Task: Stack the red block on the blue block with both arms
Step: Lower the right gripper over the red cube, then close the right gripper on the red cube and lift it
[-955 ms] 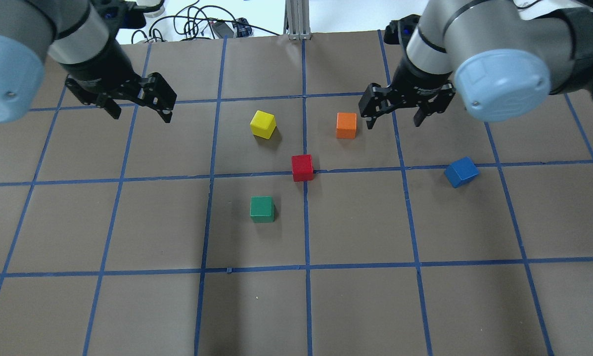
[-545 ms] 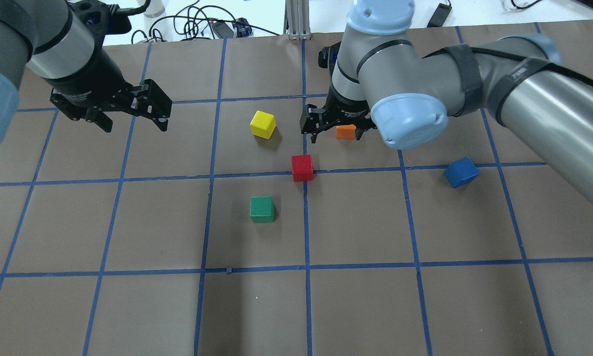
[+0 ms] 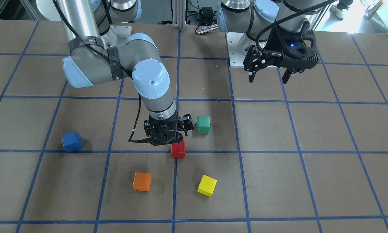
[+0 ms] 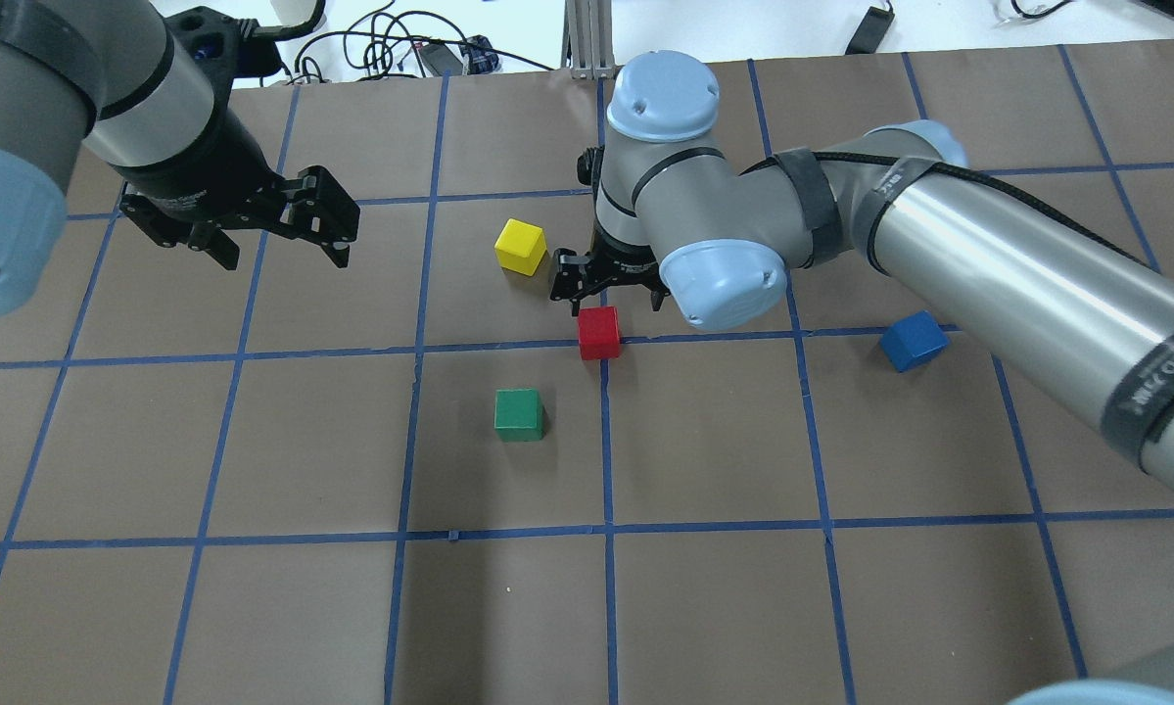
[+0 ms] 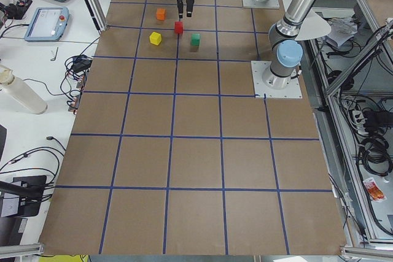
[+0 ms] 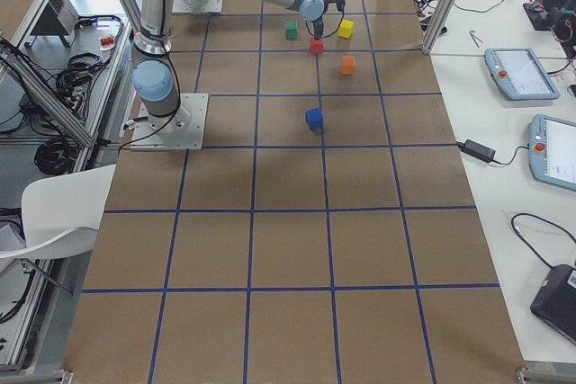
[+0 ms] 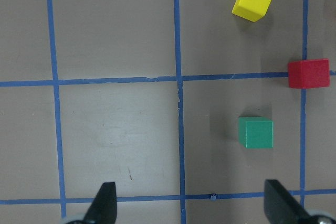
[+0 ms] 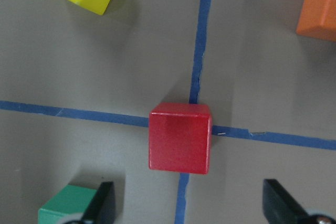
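The red block (image 4: 598,332) sits on a blue tape crossing at the table's middle. It also shows in the front view (image 3: 178,149) and the right wrist view (image 8: 180,138). My right gripper (image 4: 606,294) is open and empty, hovering just above and slightly beyond the red block. In the right wrist view (image 8: 191,205) the block lies centred between its fingers. The blue block (image 4: 913,341) rests apart on the right, but on the left in the front view (image 3: 72,141). My left gripper (image 4: 283,257) is open and empty, raised over the far left.
A yellow cube (image 4: 521,246) lies just left of my right gripper. A green cube (image 4: 518,414) sits nearer than the red block. An orange cube (image 3: 141,181) is hidden under my right arm in the overhead view. Cables (image 4: 391,49) lie at the far edge.
My right arm has swung left from beside the orange cube to over the red block, staying open. My left gripper has shifted only slightly.
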`<state>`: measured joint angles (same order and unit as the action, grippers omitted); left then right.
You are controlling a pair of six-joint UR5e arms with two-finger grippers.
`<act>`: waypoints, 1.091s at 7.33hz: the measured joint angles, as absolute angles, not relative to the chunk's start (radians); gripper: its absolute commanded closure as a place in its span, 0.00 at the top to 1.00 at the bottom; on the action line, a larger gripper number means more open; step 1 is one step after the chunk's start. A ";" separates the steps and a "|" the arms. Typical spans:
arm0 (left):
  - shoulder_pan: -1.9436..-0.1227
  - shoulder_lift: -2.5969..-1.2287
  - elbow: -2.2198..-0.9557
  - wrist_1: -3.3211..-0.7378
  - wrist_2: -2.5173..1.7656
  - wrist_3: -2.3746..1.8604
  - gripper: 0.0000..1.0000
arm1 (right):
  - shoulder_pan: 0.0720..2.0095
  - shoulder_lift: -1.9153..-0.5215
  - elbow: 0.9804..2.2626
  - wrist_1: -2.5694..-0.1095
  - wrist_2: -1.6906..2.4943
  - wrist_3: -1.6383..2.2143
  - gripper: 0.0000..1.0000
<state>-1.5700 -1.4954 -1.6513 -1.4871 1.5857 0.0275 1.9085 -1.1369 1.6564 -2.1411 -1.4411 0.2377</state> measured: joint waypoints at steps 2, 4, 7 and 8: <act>-1.564 -1.499 -1.638 -1.479 1.589 0.032 1.00 | 1.918 -1.093 1.655 -2.159 -1.438 0.247 1.00; -1.559 -1.508 -1.616 -1.475 1.590 0.035 1.00 | 1.920 -1.056 1.637 -2.161 -1.437 0.262 1.00; -1.561 -1.518 -1.606 -1.473 1.586 0.035 1.00 | 1.927 -1.002 1.591 -2.161 -1.437 0.287 0.28; -1.564 -1.520 -1.609 -1.472 1.585 0.033 1.00 | 1.929 -0.996 1.589 -2.157 -1.438 0.287 0.00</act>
